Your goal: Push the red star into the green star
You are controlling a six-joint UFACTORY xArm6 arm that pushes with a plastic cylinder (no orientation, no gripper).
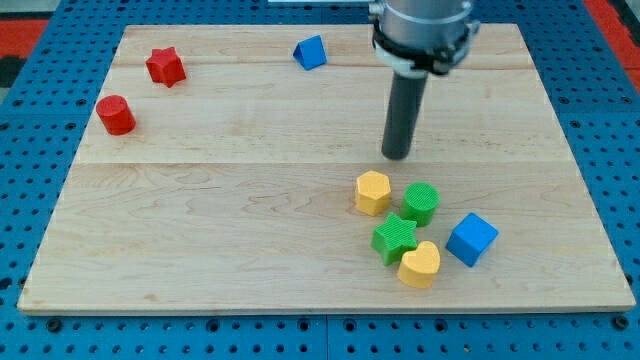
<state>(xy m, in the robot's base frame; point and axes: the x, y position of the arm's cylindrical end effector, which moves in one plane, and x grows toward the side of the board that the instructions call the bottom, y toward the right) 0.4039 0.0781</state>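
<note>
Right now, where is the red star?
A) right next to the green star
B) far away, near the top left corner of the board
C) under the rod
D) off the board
B: the red star sits near the view's top left, beside the red cylinder, while the green star is down at the lower right and my tip hangs above that cluster.

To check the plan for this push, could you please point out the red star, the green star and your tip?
red star [165,67]: camera view, centre of its top face.
green star [395,237]: camera view, middle of its top face.
my tip [398,156]: camera view, the rod's very end, just above the yellow block cluster.
</note>
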